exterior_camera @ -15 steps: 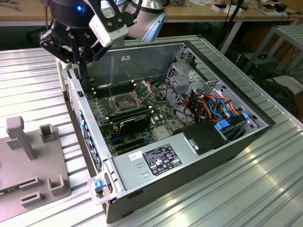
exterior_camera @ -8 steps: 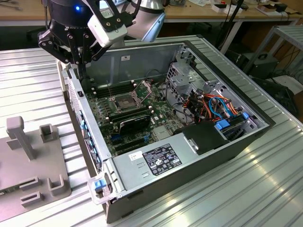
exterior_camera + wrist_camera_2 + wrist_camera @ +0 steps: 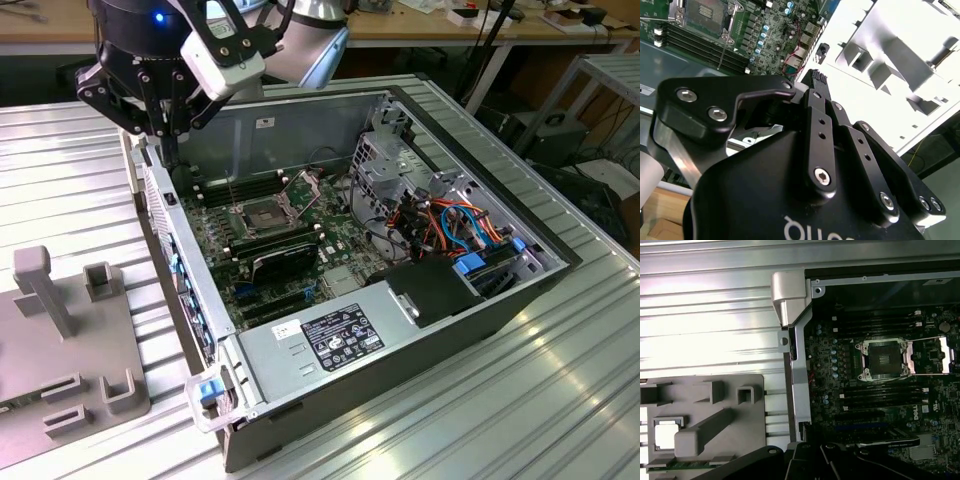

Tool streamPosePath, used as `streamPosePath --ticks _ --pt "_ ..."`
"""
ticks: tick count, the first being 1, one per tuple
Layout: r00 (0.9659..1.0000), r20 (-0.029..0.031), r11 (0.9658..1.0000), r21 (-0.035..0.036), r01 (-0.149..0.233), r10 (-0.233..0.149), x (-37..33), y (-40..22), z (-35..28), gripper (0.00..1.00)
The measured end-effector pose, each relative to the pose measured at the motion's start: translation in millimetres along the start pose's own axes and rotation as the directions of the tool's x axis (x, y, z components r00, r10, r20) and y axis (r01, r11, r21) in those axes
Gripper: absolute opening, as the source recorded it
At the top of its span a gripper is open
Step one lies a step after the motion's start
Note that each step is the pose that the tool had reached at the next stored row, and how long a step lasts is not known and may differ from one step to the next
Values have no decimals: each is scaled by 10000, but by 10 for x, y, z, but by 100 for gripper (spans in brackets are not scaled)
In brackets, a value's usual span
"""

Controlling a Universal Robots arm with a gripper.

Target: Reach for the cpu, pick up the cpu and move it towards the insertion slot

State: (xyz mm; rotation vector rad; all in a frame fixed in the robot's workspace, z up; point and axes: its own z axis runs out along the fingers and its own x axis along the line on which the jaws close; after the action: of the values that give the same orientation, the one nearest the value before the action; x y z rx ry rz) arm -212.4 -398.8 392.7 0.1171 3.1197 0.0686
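The gripper (image 3: 817,80) is empty. In the second wrist view its jaws look pressed together on nothing, though the tips are seen nearly edge-on, so that is a judgement. In the exterior view it hangs above a far corner of the open case (image 3: 300,125), over the side wall rather than over anything it could grasp. Just outside that wall, on the ribbed bench (image 3: 710,320), lies the grey fixture (image 3: 740,440). The cpu (image 3: 663,435) sits in a square pocket at the fixture's outer edge — flat, pale, untouched, well apart from the gripper. Inside the wall and farther off, the slot (image 3: 885,359) lies on the board (image 3: 830,390) between rows of memory slots (image 3: 880,395). Its dark centre is bare and its frame (image 3: 932,356) is swung open beside it — nothing seated there. The task looks to be at its very start: the reach is not finished, the cpu is not picked up, and nothing has been carried toward the slot, so all three steps are left.
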Motion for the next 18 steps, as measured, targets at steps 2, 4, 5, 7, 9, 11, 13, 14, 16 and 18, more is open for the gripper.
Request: streamPosePath --ticks 2,4,5,7,9,11,13,14,16,18 --pt "10000 0 10000 0 0 0 6 -1 0 11" --pt "10000 -1 10000 0 0 0 11 -1 0 11" --pt "10000 -2 10000 0 0 0 14 -1 0 11" --pt "10000 -2 10000 0 0 0 21 -2 0 11" --pt "10000 -3 10000 0 0 0 27 -2 0 11" --pt "10000 -3 10000 0 0 0 34 -3 0 11" --pt "10000 -4 10000 0 0 0 40 -3 0 11" --pt "10000 -4 10000 0 0 0 44 -3 0 11" --pt "10000 -4 10000 0 0 0 50 -4 0 11" --pt "10000 -5 10000 0 1 -1 55 -4 0 11"
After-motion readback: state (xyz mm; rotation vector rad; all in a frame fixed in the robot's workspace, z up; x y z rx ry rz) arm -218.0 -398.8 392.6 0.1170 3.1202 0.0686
